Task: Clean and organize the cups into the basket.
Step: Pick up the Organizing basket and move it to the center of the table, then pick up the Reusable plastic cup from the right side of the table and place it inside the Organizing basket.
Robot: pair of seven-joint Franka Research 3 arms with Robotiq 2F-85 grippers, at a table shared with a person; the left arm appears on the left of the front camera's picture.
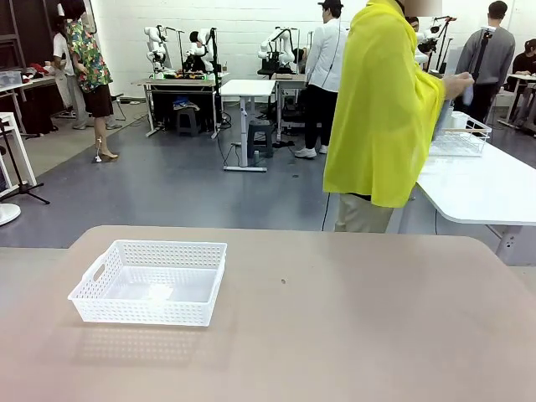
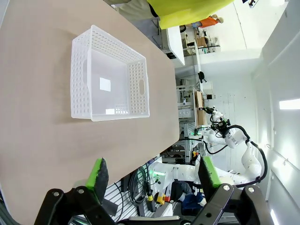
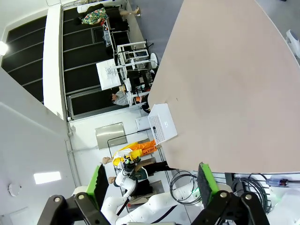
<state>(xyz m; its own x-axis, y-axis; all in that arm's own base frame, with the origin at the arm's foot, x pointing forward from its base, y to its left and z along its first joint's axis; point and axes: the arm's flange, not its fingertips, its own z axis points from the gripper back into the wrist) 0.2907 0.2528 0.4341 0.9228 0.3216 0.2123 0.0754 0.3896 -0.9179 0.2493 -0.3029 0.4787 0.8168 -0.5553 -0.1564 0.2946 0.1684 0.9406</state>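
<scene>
Left on the table (image 1: pixel 377 318), the basket (image 1: pixel 151 285) sits clear of its edges.

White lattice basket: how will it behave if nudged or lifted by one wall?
Probably very light: the basket is thin perforated plastic and empty. Low and wide, so a nudge likely slides it on the smooth table rather than tipping it. Gripped by one wall, the lattice may flex and the basket hang tilted.
</scene>
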